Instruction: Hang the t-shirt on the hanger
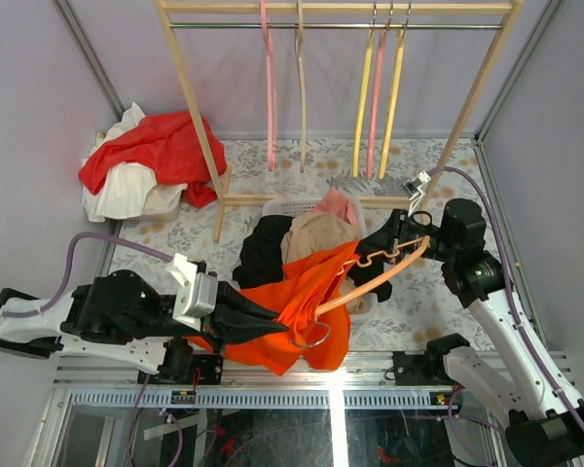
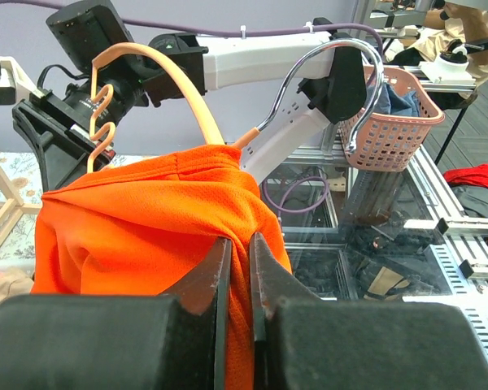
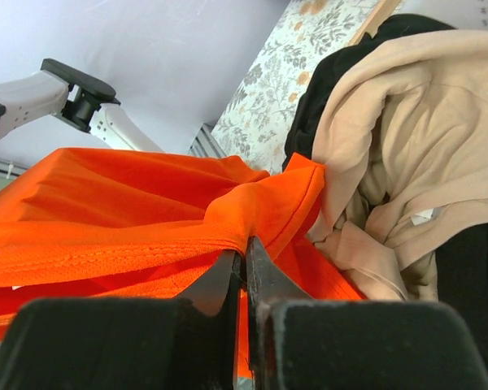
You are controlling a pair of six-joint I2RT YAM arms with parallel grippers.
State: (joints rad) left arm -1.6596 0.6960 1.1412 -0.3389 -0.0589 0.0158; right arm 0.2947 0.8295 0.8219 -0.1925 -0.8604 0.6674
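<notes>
My left gripper is clamped on a fold of the t-shirt, lifted over the middle of the near edge of the table to tension the cloth. My right gripper is pinched tight on the shirt's collar toward the right edge, spreading it. The hanger lies between them, one arm under the cloth and the hook poking out. The second shoulder looks undone. I can't tell if the right fingers catch the hanger too.

We are seeing a robot lab cell. Plain walls are enclosing a clothes rack beyond the left gripper.
</notes>
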